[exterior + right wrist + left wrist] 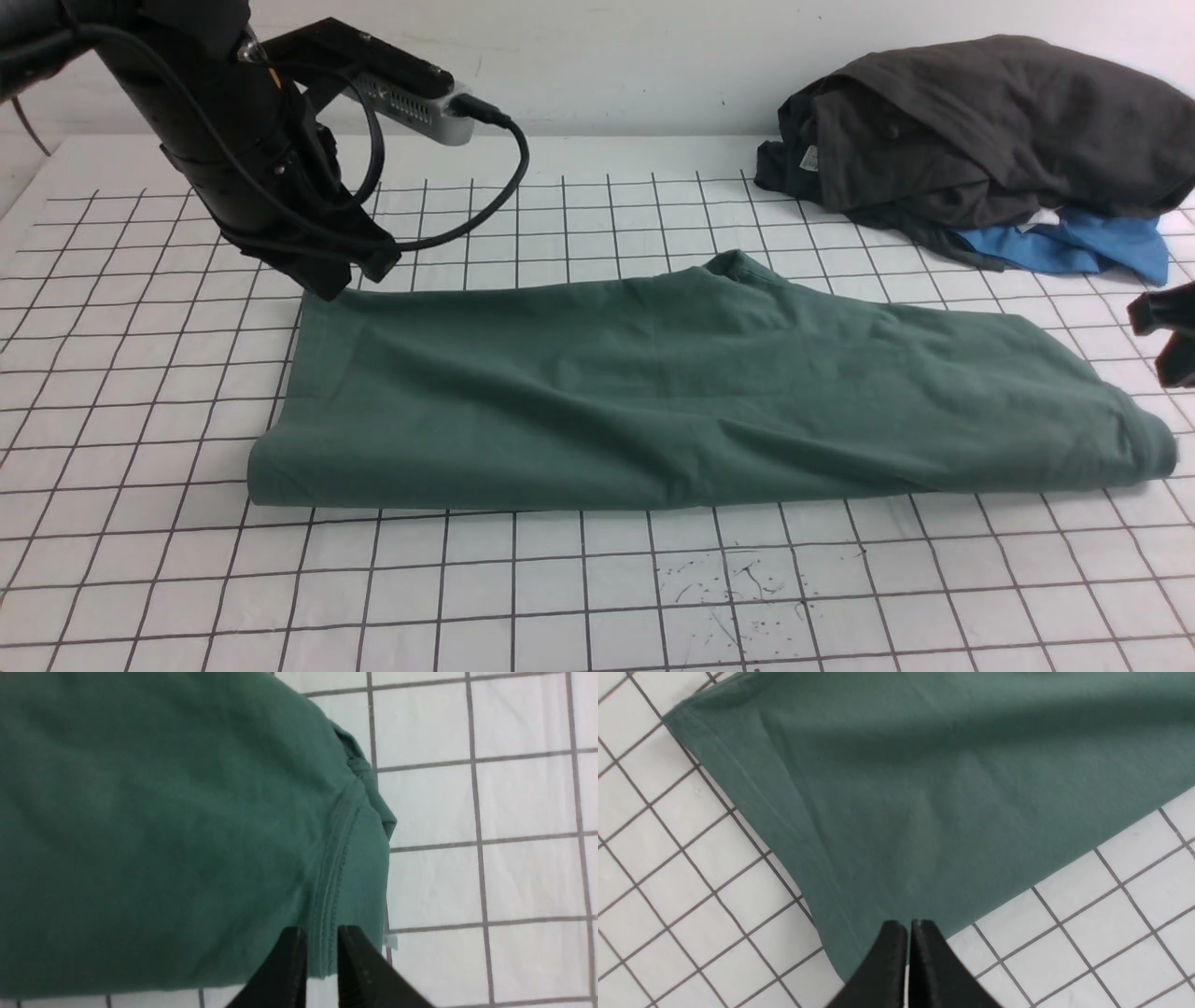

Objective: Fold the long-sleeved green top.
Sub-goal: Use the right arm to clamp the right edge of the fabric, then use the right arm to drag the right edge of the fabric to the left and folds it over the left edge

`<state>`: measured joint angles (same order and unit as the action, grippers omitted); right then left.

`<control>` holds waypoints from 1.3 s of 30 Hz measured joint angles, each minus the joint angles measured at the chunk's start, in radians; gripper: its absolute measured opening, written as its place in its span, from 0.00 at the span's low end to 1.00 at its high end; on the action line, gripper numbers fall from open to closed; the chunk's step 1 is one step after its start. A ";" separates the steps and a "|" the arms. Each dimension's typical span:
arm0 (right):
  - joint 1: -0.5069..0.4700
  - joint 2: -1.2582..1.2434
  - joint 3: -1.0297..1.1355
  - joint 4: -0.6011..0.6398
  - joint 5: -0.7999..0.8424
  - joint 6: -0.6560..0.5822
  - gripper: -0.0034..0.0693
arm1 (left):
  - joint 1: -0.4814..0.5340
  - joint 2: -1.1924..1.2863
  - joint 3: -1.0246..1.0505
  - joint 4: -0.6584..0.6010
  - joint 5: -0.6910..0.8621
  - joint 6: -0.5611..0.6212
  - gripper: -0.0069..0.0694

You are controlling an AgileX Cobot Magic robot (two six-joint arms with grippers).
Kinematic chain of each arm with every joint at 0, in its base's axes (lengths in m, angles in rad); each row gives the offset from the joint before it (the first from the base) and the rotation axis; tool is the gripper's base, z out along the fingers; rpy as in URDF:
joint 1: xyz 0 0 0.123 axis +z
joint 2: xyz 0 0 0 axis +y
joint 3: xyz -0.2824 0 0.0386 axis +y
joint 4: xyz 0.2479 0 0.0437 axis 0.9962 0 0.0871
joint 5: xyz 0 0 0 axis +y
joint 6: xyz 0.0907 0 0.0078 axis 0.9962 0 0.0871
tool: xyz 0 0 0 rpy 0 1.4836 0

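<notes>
green top [691,401] lies before dark garment [990,121]; left tool [909,952] clenched, right tool [322,952] parted.

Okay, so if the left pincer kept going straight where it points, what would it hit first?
Probably the dull green cotton top, near its edge by the pincer, though its height above the cloth is hard to judge.

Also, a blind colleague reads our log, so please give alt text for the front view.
Green top lying folded in a wide band across a gridded white surface, dark-grey garment beyond its right part.
</notes>
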<state>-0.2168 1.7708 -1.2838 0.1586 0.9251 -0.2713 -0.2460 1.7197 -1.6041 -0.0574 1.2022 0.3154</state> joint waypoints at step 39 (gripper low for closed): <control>-0.017 0.074 -0.167 0.095 0.116 -0.086 0.07 | 0.000 -0.010 0.009 -0.004 -0.028 0.007 0.08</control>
<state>-0.2338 1.8447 -1.4508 0.2533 1.0414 -0.3570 -0.2460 1.7100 -1.5954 -0.0617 1.1740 0.3226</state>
